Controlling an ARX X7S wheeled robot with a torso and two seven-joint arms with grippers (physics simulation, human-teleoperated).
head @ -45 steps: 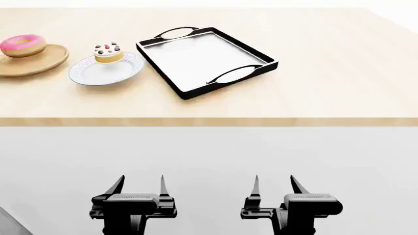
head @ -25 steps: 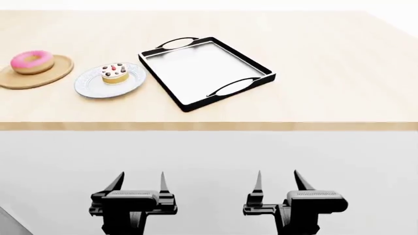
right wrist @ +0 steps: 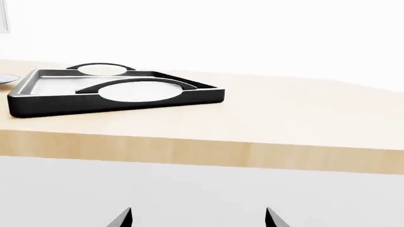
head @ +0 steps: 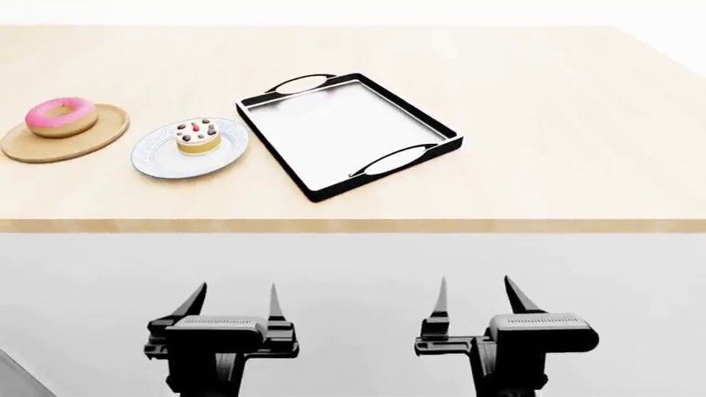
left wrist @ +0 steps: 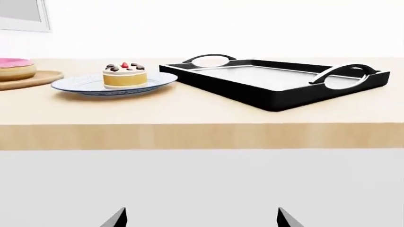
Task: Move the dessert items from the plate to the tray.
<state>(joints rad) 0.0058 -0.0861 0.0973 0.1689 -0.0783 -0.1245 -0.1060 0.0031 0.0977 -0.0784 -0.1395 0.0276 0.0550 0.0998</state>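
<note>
Pink-iced ring donut (head: 61, 116) sits on a round wooden plate (head: 33, 146), and beside it the little yellow cake (head: 198, 136), white icing and dark chocolate bits, rests on a pale round plate (head: 165, 165). Just right, the black-rimmed tray (head: 425, 120) lies on the light wood table (head: 551, 124), floor smooth and pale. Left gripper (head: 234, 299) and right gripper (head: 477, 295) hang below the table edge, jaws spread, holding nothing.

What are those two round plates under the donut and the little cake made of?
The donut's plate looks like matte wood: tan with no shine. The cake's plate looks like glazed ceramic: pale bluish-white, with a faint rim pattern. Since this is a render, both are guesses.
</note>
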